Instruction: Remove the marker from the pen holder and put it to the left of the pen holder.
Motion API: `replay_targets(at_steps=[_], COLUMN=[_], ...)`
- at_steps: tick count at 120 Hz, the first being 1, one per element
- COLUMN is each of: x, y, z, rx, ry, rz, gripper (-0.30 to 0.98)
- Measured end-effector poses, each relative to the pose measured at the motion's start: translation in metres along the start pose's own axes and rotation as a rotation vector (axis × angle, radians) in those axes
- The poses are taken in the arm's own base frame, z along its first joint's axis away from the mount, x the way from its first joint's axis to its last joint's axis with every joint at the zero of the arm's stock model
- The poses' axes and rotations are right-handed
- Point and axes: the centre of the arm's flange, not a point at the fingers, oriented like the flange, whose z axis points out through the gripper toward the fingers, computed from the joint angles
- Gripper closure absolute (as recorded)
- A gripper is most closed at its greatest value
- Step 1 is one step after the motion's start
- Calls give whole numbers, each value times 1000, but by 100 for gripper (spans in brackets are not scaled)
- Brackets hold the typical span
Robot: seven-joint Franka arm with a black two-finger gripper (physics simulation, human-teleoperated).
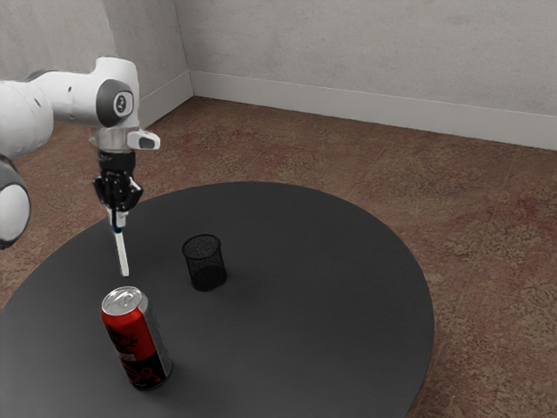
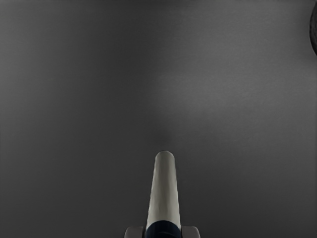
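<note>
1. Marker [image 1: 122, 252] hangs slightly tilted over the table [image 1: 296, 313], outside the pen holder [image 1: 204, 264].
2. Gripper [image 1: 117, 217] pinches its upper end from both sides.
3. Probably light, stiff and slippery; a firm upper-barrel hold should suit lowering.

No legible text; possibly lettering on the red and black can [image 1: 130, 338].

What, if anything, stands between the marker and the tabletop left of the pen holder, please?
Nothing visible does: the pincer grips the marker above the table, on the exterior view's left of the mesh pen holder. The soda can stands nearer the camera, seemingly clear of the way down.
</note>
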Motion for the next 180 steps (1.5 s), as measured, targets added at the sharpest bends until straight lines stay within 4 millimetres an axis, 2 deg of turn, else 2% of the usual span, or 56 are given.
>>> replay_targets(at_steps=[10, 23, 56, 70, 88, 110, 134, 160, 168, 180], x=[20, 35, 54, 67, 80, 93, 102, 117, 119, 113], y=[7, 16, 35, 35, 34, 18, 13, 14, 14, 13], z=[13, 18, 17, 31, 26, 49, 42, 63, 63, 49], rx=[-15, -32, -67, -98, -110, -130, -127, -158, -162, -164], ry=[-28, -39, -13, 14, 87, 110, 180, 208, 218, 244], rz=[5, 10, 24, 19, 15, -3, 1, -3, -3, -2], gripper=[70, 68, 63, 61, 62, 64, 66, 69, 64, 42])
